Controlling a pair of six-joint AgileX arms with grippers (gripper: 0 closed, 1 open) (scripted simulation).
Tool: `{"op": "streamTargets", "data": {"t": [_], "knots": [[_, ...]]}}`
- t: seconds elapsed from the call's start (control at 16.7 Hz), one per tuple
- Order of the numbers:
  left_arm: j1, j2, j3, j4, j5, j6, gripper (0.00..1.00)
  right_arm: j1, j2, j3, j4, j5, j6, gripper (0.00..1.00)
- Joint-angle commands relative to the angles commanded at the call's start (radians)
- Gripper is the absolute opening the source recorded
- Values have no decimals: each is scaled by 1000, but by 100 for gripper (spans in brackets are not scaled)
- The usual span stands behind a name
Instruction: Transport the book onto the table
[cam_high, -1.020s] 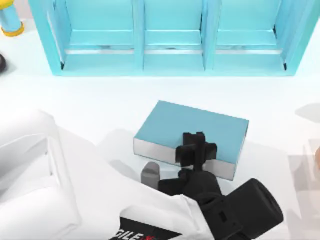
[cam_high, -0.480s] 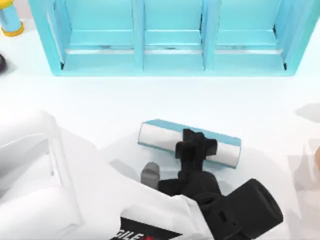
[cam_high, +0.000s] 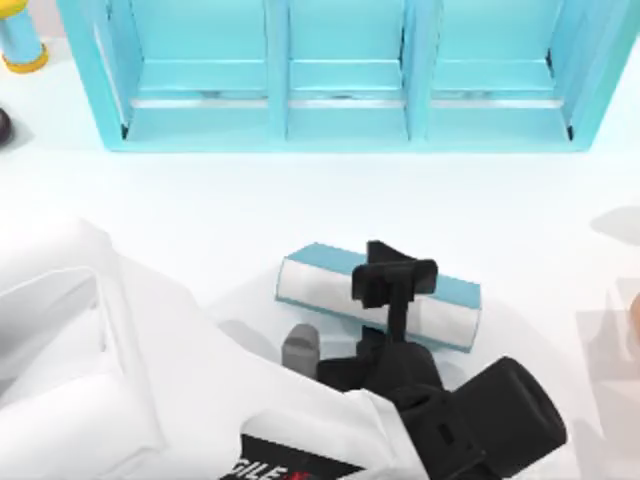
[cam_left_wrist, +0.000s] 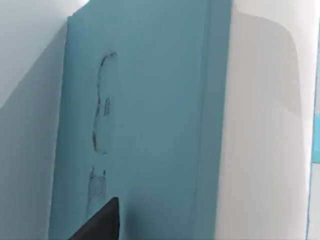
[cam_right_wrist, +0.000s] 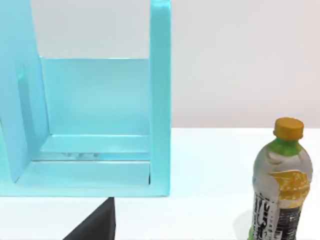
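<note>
While the left gripper stays clamped on the book, which is tilted with page edges upward just in front of the shelf unit, transport seems underway. Next, lower it flat onto the table, then release.

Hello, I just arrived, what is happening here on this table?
The left claw grips a thick teal-blue hardcover book, holding it on edge over the plain white table, its white page edges facing up. It sits in front of the teal three-compartment shelf unit. The right arm stays parked near a yellow-capped bottle.
</note>
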Motion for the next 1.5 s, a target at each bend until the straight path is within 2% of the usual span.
{"op": "streamTargets", "data": {"t": [0.3,0.54,0.78,1.26,1.5], "knots": [[-5,4,1,-13,0,-12,100,0,0,0,0,0,0,100],[-55,36,34,-162,-6,-158,100,0,0,0,0,0,0,100],[-140,85,95,-458,-14,-445,100,0,0,0,0,0,0,100],[-336,143,251,-1197,-20,-1118,100,0,0,0,0,0,0,100],[-407,154,302,-1456,-12,-1352,100,0,0,0,0,0,0,100]]}}
